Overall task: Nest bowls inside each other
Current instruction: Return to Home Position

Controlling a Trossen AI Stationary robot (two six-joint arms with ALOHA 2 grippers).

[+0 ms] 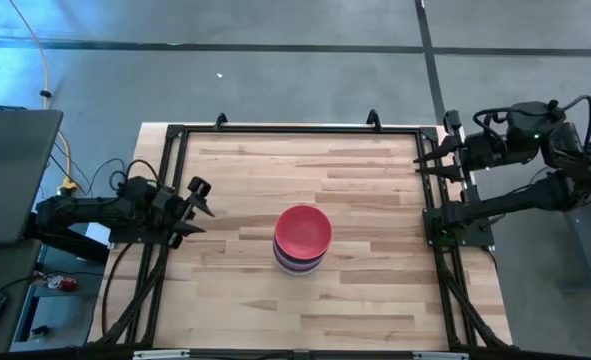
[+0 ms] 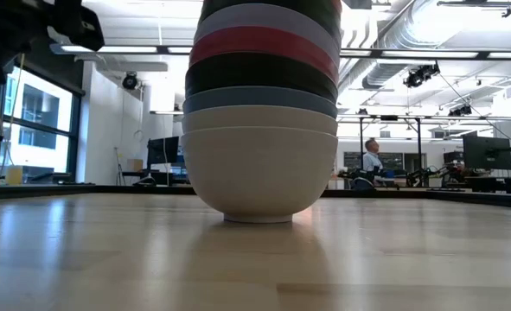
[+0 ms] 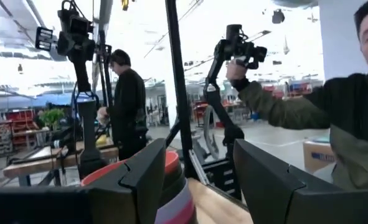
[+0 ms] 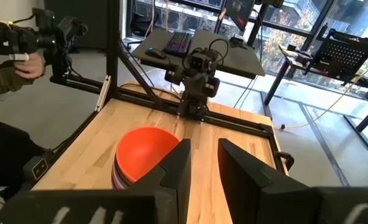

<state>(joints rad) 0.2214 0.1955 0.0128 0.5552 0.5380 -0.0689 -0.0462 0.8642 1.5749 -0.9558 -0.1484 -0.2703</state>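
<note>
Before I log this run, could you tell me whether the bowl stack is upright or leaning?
Upright: in the low view the stack rises straight from its white bottom bowl, flat on the table.

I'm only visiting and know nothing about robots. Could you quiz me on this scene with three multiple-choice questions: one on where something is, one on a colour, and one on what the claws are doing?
1. Where does the stack of bowls stand on the table?
A. near the middle
B. at the left edge
C. in a far corner

2. What colour is the top bowl?
A. green
B. red
C. yellow

3. What do the left gripper and the right gripper hold?
A. a bowl each
B. one bowl between them
C. nothing

Answers:
1 A: the high view shows the stack about midway between the table's sides.
2 B: its red inside shows from above.
3 C: both grippers are open and empty at the table's sides, well apart from the stack.
</note>
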